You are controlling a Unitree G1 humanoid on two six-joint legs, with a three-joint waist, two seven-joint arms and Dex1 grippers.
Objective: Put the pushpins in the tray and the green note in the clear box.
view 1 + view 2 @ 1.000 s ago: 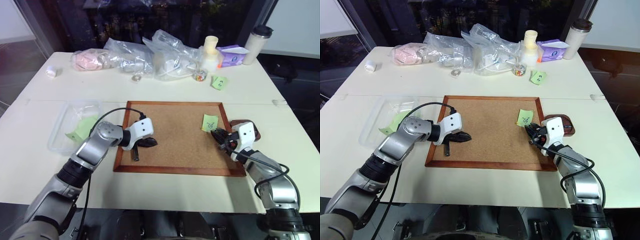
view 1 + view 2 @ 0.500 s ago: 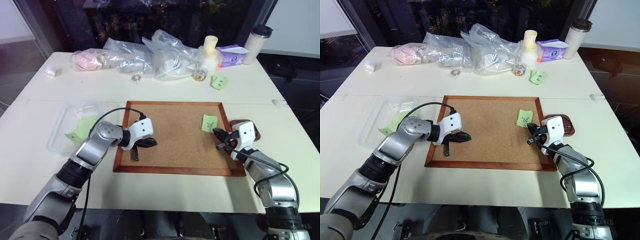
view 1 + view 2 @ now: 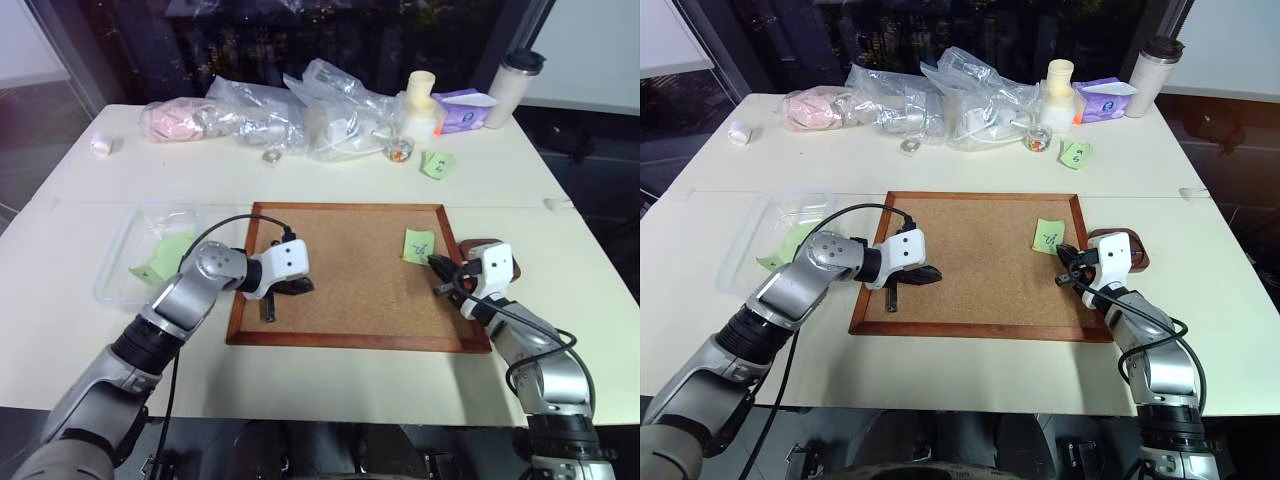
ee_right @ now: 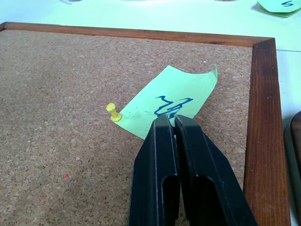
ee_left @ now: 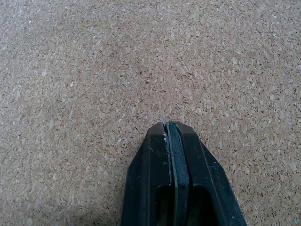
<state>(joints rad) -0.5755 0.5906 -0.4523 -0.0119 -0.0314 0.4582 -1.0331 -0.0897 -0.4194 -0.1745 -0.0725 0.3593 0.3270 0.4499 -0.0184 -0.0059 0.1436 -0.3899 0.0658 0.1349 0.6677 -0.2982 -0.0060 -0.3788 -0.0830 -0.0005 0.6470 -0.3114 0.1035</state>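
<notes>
Head views: the cork board (image 3: 345, 270) lies at centre table, with the green note (image 3: 420, 245) at its right edge, the brown tray (image 3: 497, 252) just right of the frame, and the clear box (image 3: 150, 250) to the left holding another green slip. The left gripper (image 3: 296, 286) rests over the board's left part. Left wrist view: its fingers (image 5: 176, 160) are pressed together, empty. Right wrist view: the right gripper (image 4: 171, 123) is closed at the note's near edge, gripping nothing visible; a yellow pushpin (image 4: 113, 112) stands in the note's corner.

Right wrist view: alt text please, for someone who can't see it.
The right pincer, shut, points at a green note with a dark scribble, lying on a wood-framed cork board. A yellow pushpin stands at the note's corner.
</notes>
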